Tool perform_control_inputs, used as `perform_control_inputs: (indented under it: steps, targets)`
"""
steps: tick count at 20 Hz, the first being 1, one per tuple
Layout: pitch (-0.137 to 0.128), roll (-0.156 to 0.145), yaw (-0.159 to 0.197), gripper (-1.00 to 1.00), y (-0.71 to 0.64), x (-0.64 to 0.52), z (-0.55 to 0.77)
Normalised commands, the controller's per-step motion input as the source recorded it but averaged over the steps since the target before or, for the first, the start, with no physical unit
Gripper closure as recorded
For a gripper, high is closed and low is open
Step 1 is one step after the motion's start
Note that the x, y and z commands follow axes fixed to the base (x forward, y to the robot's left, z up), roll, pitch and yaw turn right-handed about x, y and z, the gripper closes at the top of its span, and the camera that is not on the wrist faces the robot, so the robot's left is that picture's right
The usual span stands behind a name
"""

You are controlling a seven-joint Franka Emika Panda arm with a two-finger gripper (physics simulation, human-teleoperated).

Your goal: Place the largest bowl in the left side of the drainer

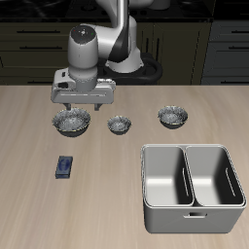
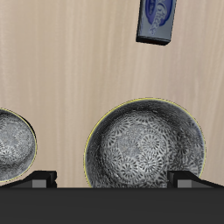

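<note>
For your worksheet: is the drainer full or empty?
Empty: both compartments of the drainer show only bare grey metal.

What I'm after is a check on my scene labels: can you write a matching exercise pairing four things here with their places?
1. widest shiny grey-silver bowl
2. tiny shiny grey-silver bowl
3. small blue rectangular box
4. large grey metal two-compartment drainer

A. between the widest bowl and the mid-sized grey-silver bowl
B. beneath the open fingers
C. closest to the wooden table's front edge
D. just frontward of the widest bowl

Pairs: 1-B, 2-A, 3-D, 4-C
</note>
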Motion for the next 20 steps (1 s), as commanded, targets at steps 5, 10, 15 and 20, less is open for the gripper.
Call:
perform_control_inputs:
  steps: [5,10,15,20]
  targets:
    - [0.032,0.004,-0.001,-1.00,0.04,-0.01,-0.24]
    - [0.029,-0.008,-0.010,-1.00,-0.01,0.02,-0.21]
    - [0.019,-0.004,-0.007,-1.00,-0.02,0.02,-0.16]
    - [0.020,-0.007,-0.008,-1.00,-0.03,0.00,-0.17]
